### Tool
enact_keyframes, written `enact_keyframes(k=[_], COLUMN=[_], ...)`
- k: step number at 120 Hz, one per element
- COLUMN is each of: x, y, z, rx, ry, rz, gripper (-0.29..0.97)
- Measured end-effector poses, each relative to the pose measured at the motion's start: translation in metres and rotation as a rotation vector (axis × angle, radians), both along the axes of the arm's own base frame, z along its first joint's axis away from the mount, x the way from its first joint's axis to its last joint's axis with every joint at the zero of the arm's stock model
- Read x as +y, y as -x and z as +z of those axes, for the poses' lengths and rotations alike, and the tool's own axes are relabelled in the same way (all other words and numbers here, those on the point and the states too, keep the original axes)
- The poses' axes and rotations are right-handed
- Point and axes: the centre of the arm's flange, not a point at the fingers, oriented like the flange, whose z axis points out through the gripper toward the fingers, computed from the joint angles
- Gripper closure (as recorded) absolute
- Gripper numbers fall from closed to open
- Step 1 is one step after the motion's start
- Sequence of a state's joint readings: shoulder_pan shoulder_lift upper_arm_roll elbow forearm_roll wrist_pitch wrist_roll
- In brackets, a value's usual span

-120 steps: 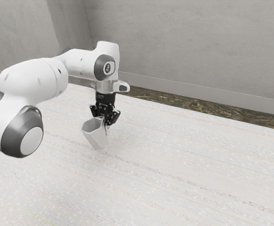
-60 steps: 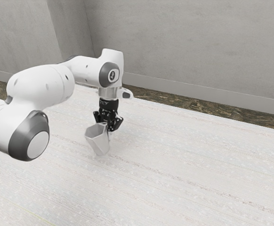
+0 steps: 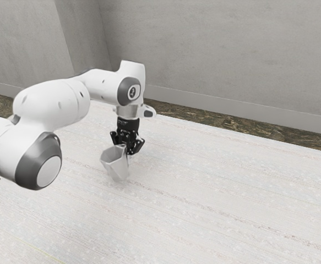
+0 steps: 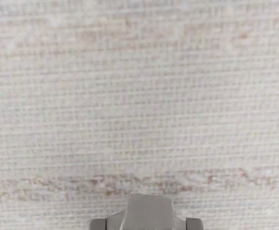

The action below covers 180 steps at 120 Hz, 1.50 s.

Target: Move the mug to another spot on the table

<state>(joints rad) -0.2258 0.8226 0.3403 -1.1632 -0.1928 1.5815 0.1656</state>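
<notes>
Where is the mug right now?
In the exterior view, the mug hangs tilted from the gripper, left of centre, close to the table.

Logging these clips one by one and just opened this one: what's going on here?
A single robot arm is handling a grey faceted mug. Its black gripper is shut on the mug's rim and holds it tilted, low over the pale table. The mug's base is right at the surface, but I cannot tell if it touches. The mug has not been released.
</notes>
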Motion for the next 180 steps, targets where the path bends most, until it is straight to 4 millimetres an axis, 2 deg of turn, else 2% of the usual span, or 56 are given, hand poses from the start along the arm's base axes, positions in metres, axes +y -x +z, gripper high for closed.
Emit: enact_keyframes(k=[17, 45, 82, 109, 117, 125, 129, 135, 144, 149, 154, 165, 173, 180], x=[0.002, 0.001, 0.0, -0.001, 0.001, 0.002, 0.003, 0.002, 0.002, 0.007, 0.001, -0.023, -0.049, -0.066], y=[-0.001, -0.002, -0.005, -0.01, -0.012, -0.012, -0.012, -0.005, 0.028, 0.052, 0.075, 0.114, 0.131, 0.137], z=[-0.007, -0.015, -0.016, -0.004, 0.012, 0.042, 0.061, 0.1, 0.167, 0.195, 0.217, 0.239, 0.241, 0.241], rx=[0.0, -0.007, -0.024, -0.072, -0.101, -0.144, -0.169, -0.215, -0.269, -0.291, -0.307, -0.322, -0.33, -0.35], ry=[-0.003, 0.0, 0.007, 0.042, 0.056, 0.071, 0.079, 0.093, 0.115, 0.127, 0.137, 0.151, 0.148, 0.141], rz=[0.001, 0.0, -0.007, 0.002, 0.009, 0.012, 0.013, 0.009, -0.003, -0.005, -0.03, -0.099, -0.16, -0.202], gripper=[0.63, 0.55, 0.19, 0.07, 0.05, 0.04, 0.03, 0.02, 0.02, 0.01, 0.01, 0.01, 0.01, 0.0])
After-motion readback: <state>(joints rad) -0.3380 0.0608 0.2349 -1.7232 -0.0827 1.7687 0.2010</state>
